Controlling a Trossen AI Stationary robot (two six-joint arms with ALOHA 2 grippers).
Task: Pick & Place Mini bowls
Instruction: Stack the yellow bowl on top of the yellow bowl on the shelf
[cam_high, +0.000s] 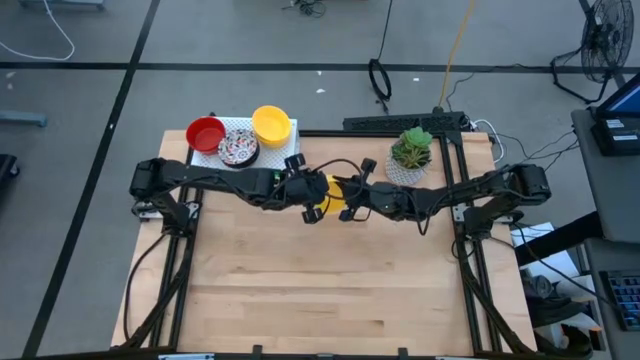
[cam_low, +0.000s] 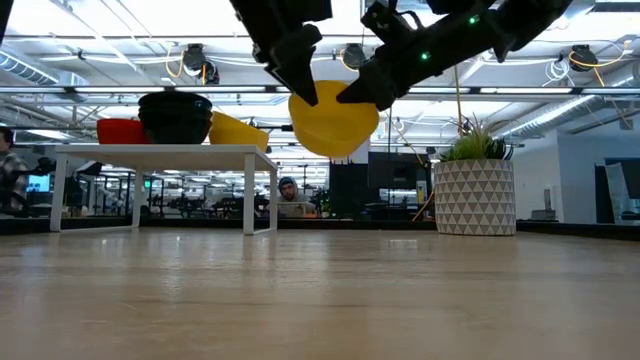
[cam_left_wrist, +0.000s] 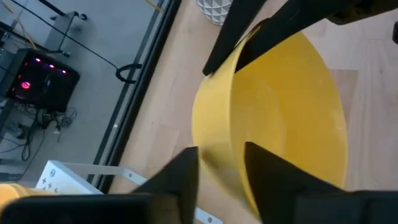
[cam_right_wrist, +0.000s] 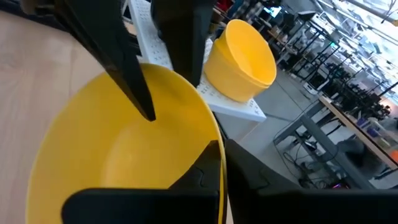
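Observation:
One yellow mini bowl (cam_high: 326, 193) hangs in the air between both grippers over the far middle of the table, tilted in the low view (cam_low: 335, 122). My left gripper (cam_high: 308, 196) is closing on its left rim and my right gripper (cam_high: 349, 200) is shut on its right rim. More mini bowls sit on the white rack (cam_high: 265, 148) at the far left: a red one (cam_high: 206, 133), a speckled one (cam_high: 238, 148) stacked on dark ones and two stacked yellow ones (cam_high: 271, 124). Other mini bowls are out of view. My left gripper (cam_left_wrist: 221, 152) is closing on the bowl's rim (cam_left_wrist: 231, 163) on the side toward the table's left, one finger (cam_left_wrist: 273, 180) inside the bowl and one (cam_left_wrist: 180, 177) outside. The bowl is lifted clear of the table, tilted. My right gripper (cam_right_wrist: 222, 146) pinches the opposite rim (cam_right_wrist: 219, 134), one finger (cam_right_wrist: 199, 177) inside the bowl and one (cam_right_wrist: 255, 180) outside, coming from the table's right. The bowl hangs clear between the two grippers.
A white patterned pot with a green plant (cam_high: 411, 155) stands at the far right, close behind my right arm. The rack (cam_low: 160, 152) stands on legs above the table top. The near half of the wooden table (cam_high: 330, 290) is bare wood.

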